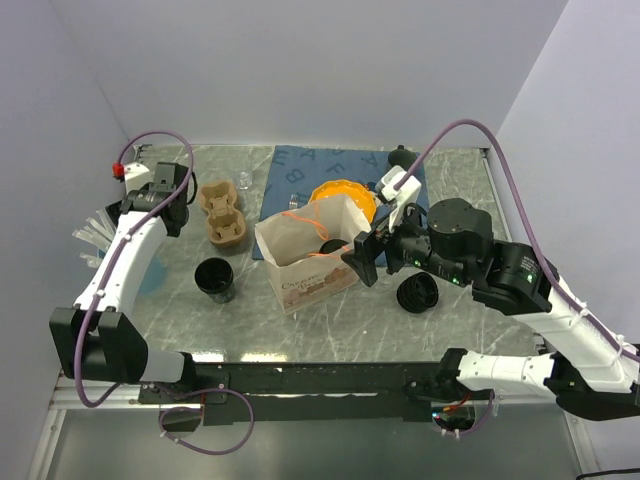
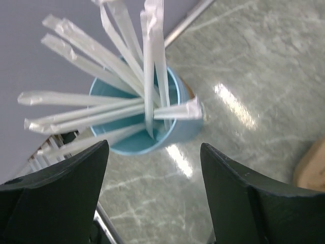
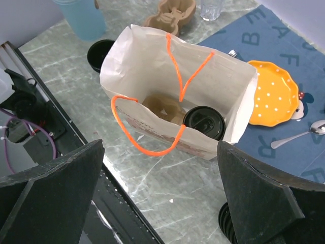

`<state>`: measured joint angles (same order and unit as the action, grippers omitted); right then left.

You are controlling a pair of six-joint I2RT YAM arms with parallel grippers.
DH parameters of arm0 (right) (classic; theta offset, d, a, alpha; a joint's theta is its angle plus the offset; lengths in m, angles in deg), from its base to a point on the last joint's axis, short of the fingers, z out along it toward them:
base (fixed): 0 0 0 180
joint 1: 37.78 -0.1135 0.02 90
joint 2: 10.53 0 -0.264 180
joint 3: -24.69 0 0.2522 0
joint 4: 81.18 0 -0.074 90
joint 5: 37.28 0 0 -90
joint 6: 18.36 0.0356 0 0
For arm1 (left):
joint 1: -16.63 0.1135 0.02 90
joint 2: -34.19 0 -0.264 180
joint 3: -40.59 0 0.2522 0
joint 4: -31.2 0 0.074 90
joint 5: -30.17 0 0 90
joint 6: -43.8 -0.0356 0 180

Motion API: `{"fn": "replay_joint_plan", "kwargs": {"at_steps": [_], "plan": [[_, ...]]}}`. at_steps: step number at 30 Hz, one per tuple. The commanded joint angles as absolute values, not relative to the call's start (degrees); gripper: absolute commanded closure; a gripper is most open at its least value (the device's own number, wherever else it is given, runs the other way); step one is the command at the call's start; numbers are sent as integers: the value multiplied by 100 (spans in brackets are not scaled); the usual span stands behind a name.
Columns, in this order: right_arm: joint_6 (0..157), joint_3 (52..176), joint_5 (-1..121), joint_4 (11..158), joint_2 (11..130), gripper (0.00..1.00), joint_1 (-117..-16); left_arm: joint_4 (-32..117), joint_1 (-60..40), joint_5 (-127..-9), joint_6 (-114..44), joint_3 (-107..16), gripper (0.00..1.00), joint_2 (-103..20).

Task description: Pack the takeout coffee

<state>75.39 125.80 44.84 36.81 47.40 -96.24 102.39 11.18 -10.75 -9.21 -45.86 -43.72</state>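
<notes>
The left gripper (image 2: 152, 152) is hanging over a light blue cup (image 2: 185, 129) at the table's (image 1: 330, 330) left edge. Its fingers (image 2: 66, 188) are standing well apart with nothing between them. Wrapped straws (image 2: 101, 109) are fanning out of that cup, and no print on the wrappers can be made out.

The right gripper (image 3: 160, 147) is hovering above the white paper bag (image 3: 147, 61) in the middle of the table. Its fingers (image 3: 264, 198) are spread wide and gripping nothing. The bag is standing open, with its orange string handles (image 3: 177, 76) drooping over the mouth.

The coffee (image 3: 204, 122) is sitting upright inside the bag, towards the corner nearest the plate (image 3: 274, 94), with a flat black lid on it. A brown cardboard piece (image 3: 160, 104) is lying beside it on the bag floor.

The bag's near side is carrying dark cursive printing (image 1: 315, 285). The blue mat (image 3: 264, 35) under the orange dotted plate is showing large capital letters, among them A, B and F.

A dark open cup (image 1: 215, 278) is standing left of the bag, and a stack of black lids (image 1: 417, 293) is lying right of it. A cardboard carrier (image 1: 222, 212) and a clear glass (image 1: 245, 180) are sitting farther back, and a spoon (image 3: 299, 137) is resting on the mat.
</notes>
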Motion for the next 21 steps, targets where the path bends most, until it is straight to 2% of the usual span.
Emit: {"fn": "replay_joint_plan", "kwargs": {"at_steps": [1, 6, 14, 19, 20, 21], "plan": [[7490, 12678, 4385, 3830, 4616, 0, -9597, 9296, 1223, -630, -1499, -4498, 22, -4509], [7437, 12686, 4349, 3690, 4607, 0, -9588, 8611, 1311, -770, -1913, -4524, 24, -4825], [7533, 12739, 4314, 3584, 4642, 0, -9597, 8785, 1425, -314, -1790, -4770, 42, -5282], [7534, 12616, 4253, 3593, 4528, 0, -9597, 8944, 1443, -243, -1597, -4894, 66, -5151], [7534, 12634, 4244, 3567, 4519, 0, -9597, 8918, 1443, -269, -1597, -4902, 72, -5125], [7516, 12660, 4235, 3540, 4510, 0, -9588, 8917, 1443, -304, -1606, -4911, 82, -5089]]}}
